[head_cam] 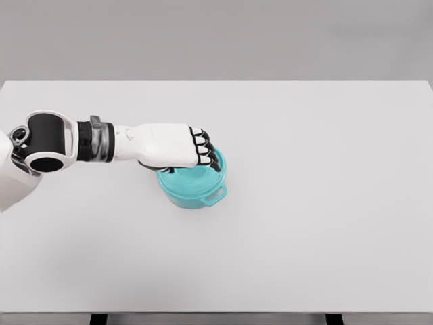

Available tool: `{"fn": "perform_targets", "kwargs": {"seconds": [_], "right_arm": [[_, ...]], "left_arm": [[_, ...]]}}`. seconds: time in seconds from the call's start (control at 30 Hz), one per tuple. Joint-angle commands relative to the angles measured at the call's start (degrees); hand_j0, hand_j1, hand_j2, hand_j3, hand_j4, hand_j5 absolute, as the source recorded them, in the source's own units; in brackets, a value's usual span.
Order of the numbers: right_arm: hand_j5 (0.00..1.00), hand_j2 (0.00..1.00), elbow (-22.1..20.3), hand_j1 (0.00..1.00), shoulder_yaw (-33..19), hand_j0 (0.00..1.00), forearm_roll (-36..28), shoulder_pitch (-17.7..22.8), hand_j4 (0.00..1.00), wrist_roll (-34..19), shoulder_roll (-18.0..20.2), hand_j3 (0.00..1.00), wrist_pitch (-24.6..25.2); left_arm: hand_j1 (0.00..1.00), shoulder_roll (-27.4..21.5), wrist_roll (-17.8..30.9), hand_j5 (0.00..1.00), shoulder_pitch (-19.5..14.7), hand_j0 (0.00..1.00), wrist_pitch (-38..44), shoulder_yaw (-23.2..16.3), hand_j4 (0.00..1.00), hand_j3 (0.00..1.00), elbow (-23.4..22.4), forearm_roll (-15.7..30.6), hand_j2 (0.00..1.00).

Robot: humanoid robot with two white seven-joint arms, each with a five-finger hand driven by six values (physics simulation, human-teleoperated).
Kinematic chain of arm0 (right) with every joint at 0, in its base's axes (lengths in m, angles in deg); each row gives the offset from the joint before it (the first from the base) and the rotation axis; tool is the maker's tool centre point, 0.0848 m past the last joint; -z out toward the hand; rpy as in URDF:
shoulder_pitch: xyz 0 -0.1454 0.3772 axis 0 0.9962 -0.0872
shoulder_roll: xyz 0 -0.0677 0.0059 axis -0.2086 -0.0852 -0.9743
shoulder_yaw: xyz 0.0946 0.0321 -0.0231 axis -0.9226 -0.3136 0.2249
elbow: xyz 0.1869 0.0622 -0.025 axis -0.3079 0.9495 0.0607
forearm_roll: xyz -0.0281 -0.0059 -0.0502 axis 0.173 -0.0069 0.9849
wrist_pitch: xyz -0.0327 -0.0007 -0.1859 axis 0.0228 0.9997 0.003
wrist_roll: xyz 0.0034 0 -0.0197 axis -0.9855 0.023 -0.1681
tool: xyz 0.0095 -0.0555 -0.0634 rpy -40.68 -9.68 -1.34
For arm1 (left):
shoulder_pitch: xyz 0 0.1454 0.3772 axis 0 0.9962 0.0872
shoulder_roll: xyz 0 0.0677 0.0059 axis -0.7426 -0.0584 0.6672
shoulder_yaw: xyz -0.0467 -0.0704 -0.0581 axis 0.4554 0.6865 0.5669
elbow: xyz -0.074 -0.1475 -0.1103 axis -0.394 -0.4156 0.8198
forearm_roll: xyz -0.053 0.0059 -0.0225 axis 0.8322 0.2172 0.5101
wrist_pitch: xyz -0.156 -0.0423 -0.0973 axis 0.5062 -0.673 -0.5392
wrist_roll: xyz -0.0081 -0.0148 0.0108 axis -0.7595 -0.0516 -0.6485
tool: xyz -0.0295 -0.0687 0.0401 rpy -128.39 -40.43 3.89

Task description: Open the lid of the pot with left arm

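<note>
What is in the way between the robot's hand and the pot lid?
Nothing visible. The left hand is already over the teal pot, fingers curled down onto its lid. The table around looks bare.

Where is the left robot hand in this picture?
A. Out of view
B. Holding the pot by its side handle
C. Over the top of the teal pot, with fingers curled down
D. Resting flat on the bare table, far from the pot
C: the left robot hand lies over the top of the teal pot, with its dark-tipped fingers curled down onto it.
</note>
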Motion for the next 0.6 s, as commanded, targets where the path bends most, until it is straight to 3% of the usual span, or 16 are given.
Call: {"fn": "perform_targets", "kwargs": {"seconds": [0.0,0.57], "right_arm": [[1.00,1.00,0.0,1.00,-0.1,1.00,0.0,0.0,1.00,0.0,0.0,1.00,0.0],[1.00,1.00,0.0,1.00,-0.1,1.00,0.0,0.0,1.00,0.0,0.0,1.00,0.0]], "left_arm": [[0.86,0.0,0.0,0.86,0.1,0.86,0.1,0.1,0.86,0.86,-1.1,0.1,0.86],[0.82,1.0,0.0,0.82,-0.2,0.82,0.1,0.0,0.82,0.82,-1.1,0.1,0.82]]}}
